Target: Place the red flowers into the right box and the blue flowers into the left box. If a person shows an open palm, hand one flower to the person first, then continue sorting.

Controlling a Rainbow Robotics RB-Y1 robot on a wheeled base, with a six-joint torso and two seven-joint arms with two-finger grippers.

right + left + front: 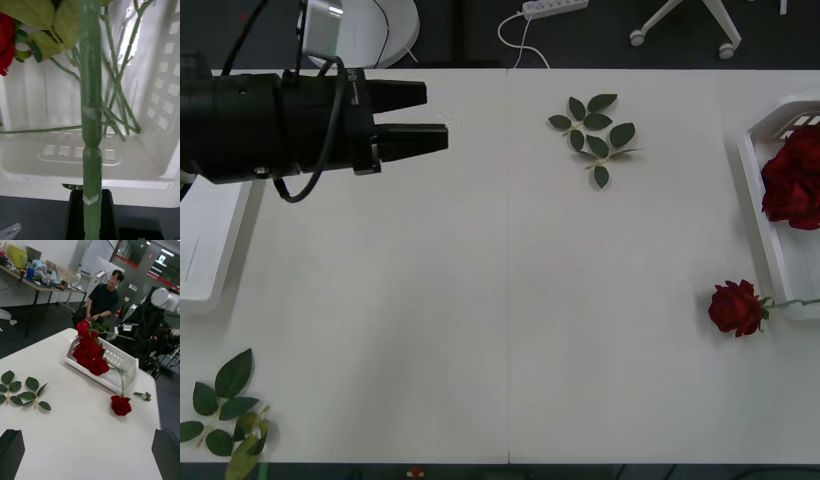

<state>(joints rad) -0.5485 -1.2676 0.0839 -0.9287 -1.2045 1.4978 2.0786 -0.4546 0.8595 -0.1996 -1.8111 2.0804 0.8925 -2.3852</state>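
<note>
My right gripper [92, 197] is shut on the thick green stem [91, 123] of a red flower, just in front of the right box [93, 168]. In the left wrist view this flower [83, 327] hangs over the far end of the right box [127, 365], which holds several red flowers [90, 352]. One more red flower [735, 306] lies on the table, its stem resting on the rim of the right box [770, 240]. My left gripper [435, 115] hovers open and empty over the table's far left, beside the left box [210, 260]. The blue flowers are out of view.
A green leaf sprig [595, 130] lies at the table's far middle, and another leaf sprig [225, 415] lies at the near left corner. The table's wide middle [510, 300] is bare white. A chair base and a power strip stand on the floor beyond the far edge.
</note>
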